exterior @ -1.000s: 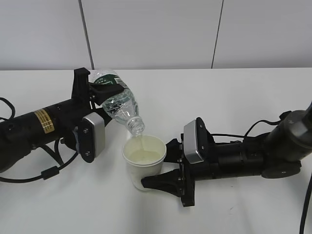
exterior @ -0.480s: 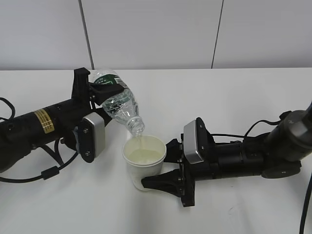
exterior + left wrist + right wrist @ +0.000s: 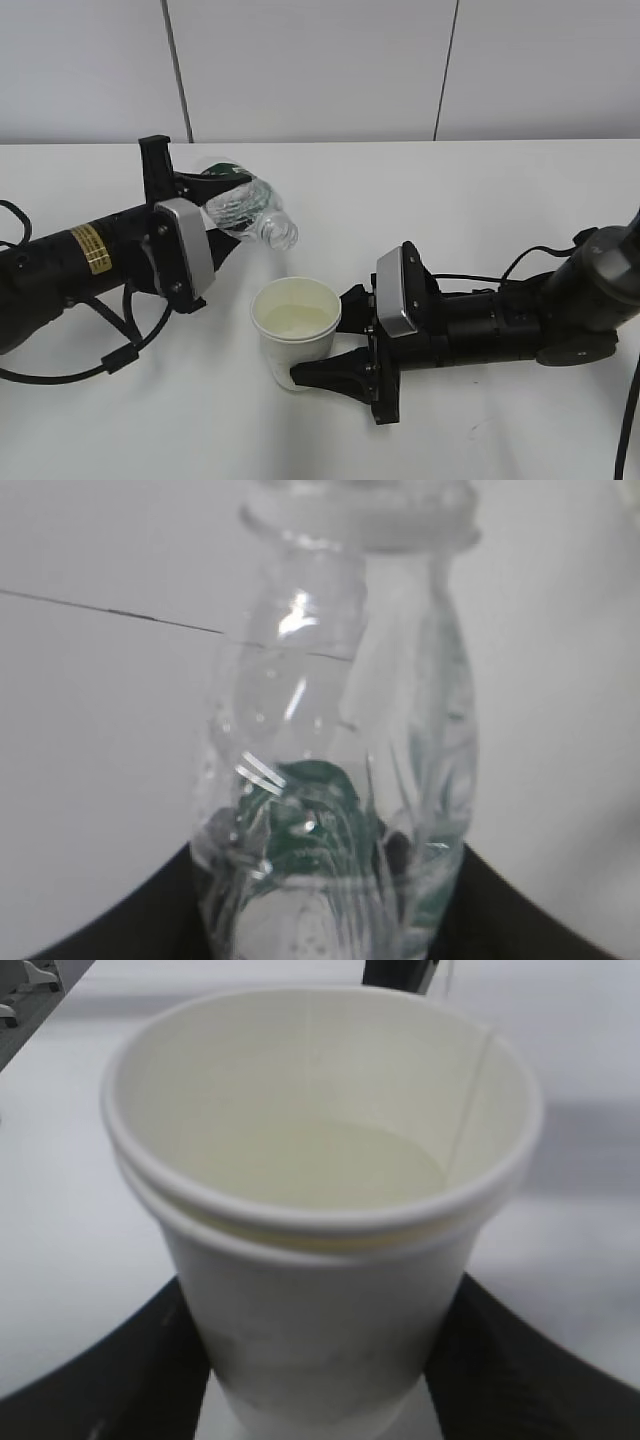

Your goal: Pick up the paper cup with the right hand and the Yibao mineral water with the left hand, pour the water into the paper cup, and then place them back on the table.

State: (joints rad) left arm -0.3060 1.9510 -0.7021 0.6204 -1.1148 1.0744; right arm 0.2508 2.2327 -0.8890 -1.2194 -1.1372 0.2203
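On the plain white table [image 3: 480, 200], we saw our left hand [image 3: 215, 205] clamped on the small clear Yibao mineral water bottle [image 3: 243, 208] with its dark green label. Its long axis lay nearly level, the capless neck pointing right, up and left of the cream-white paper cup [image 3: 295, 335]. Our right hand [image 3: 335, 350] gripped that cup from its right side, water pooled inside. We judged the bottle must go upright onto the table next. We could read no print on the label.
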